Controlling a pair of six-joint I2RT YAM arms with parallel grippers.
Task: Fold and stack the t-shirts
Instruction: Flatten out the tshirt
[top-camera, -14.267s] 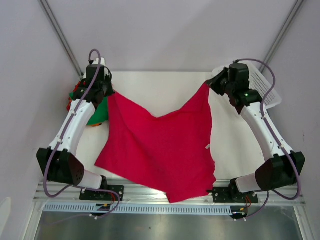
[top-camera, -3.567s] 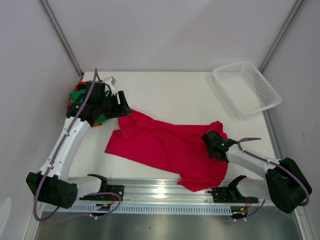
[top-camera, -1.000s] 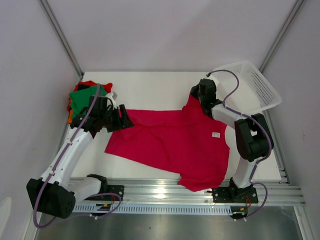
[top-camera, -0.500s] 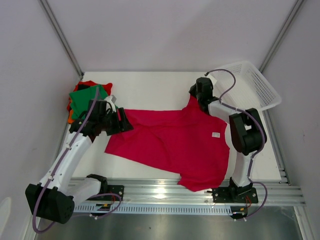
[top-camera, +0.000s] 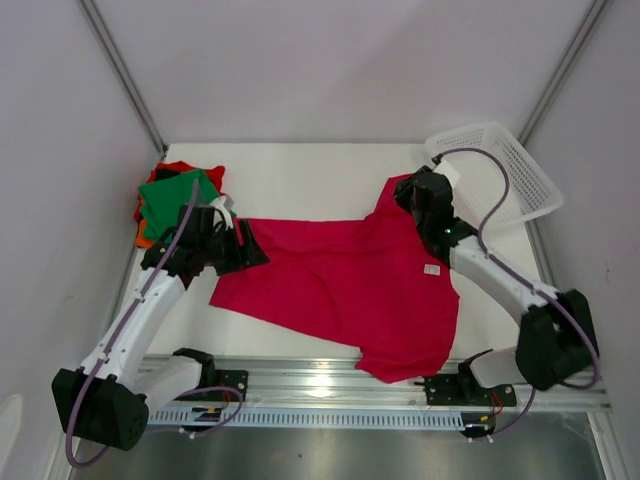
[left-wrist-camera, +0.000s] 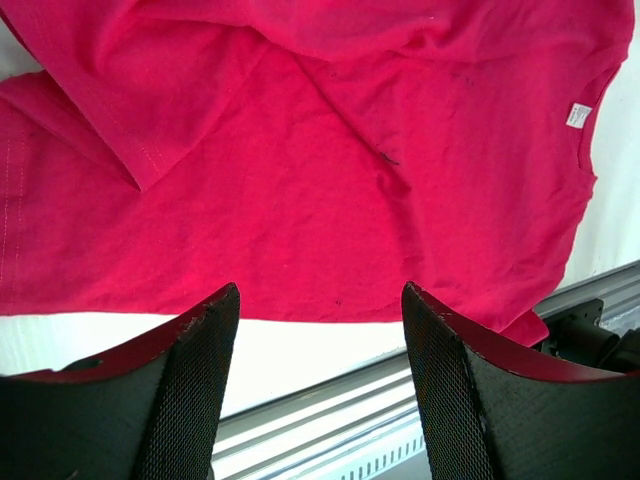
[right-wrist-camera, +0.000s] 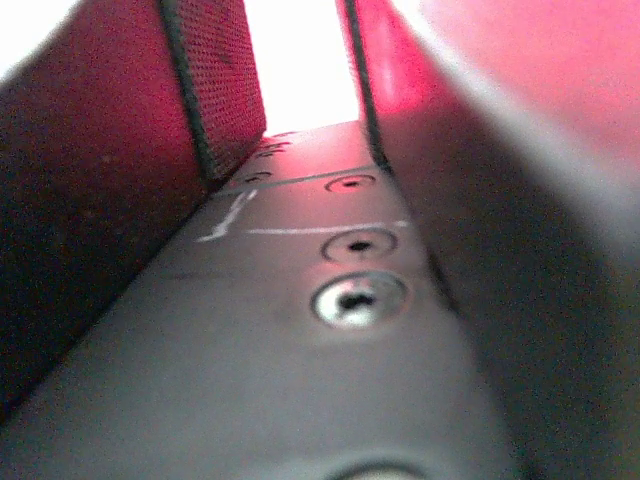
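Loosened at right hand (top-camera: 412, 192) since a second back: pressed together then, parted a crack now, no cloth seen in the gap, wrist close-up blurry. Also swung out rightward at the elbow. Parked at far-right sleeve corner of crimson t-shirt (top-camera: 340, 280), touching or above it, can't tell. Barely shifted at left hand (left-wrist-camera: 318, 300): spread wide, pinching nothing, hovering over shirt's left edge.

Progress, as a judgement: early on this shirt. Laid out on counter (top-camera: 300, 175), mostly flat, not yet folded. Some stacking apparently done: green t-shirt (top-camera: 175, 192) atop a pile at far-left corner, with bits of orange t-shirt (top-camera: 143, 238) and red t-shirt (top-camera: 178, 167) poking out underneath. Left to do: fold crimson one, add to pile.

Look of crimson t-shirt: mid-counter between both arms, near hem reaching front rail. Wrinkled, left sleeve doubled over body, diagonal creases, white neck tag (top-camera: 433, 268) showing at right side. White mesh basket (top-camera: 500, 170) just beyond right hand.
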